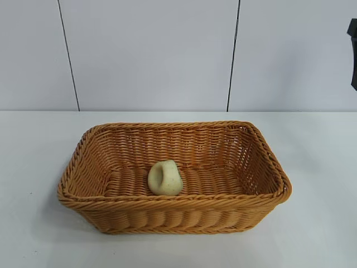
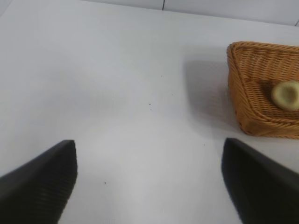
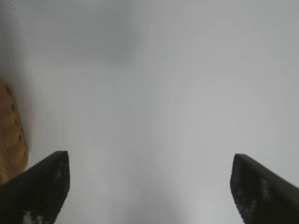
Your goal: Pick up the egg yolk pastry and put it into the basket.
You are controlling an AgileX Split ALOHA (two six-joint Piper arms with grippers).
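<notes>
both arms are almost wholly out of the exterior view; only a dark sliver of the right arm shows at the frame's edge, high above the table and well off from the basket. each wrist view cuts its own fingers short, showing just two dark tips.

the left gripper hangs over bare white table with its fingers spread wide and nothing between them, the basket well apart from it. the right gripper is likewise spread wide and empty above the table, with only a blurred brown edge of the basket near one finger.

the egg yolk pastry lies inside the basket, on its woven floor near the front wall, roughly midway along it, its dimpled face turned sideways. in the left wrist view the pastry is seen over the basket's rim.
</notes>
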